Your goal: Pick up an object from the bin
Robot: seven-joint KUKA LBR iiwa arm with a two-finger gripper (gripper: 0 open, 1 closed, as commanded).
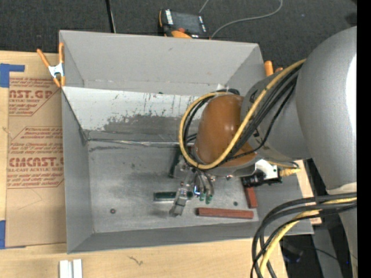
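Observation:
My gripper (186, 197) hangs low over the bin floor, right of centre and near the front wall. A small dark green piece (164, 196) lies on the floor just to its left, touching or nearly touching its tip. A long reddish-brown flat bar (225, 213) lies along the front wall, just right of and below the gripper. A small green and blue bit (206, 197) shows at the gripper's right side; I cannot tell whether it is loose or part of the tool. A dark narrow thing (174, 167) lies behind the gripper, partly hidden by the wrist.
A short red piece (250, 197) lies at the bin's right wall beside a black block (255, 180). The orange wrist cover and looped cables hang over the bin's right half and hide the floor there. The left half of the floor is bare scuffed metal.

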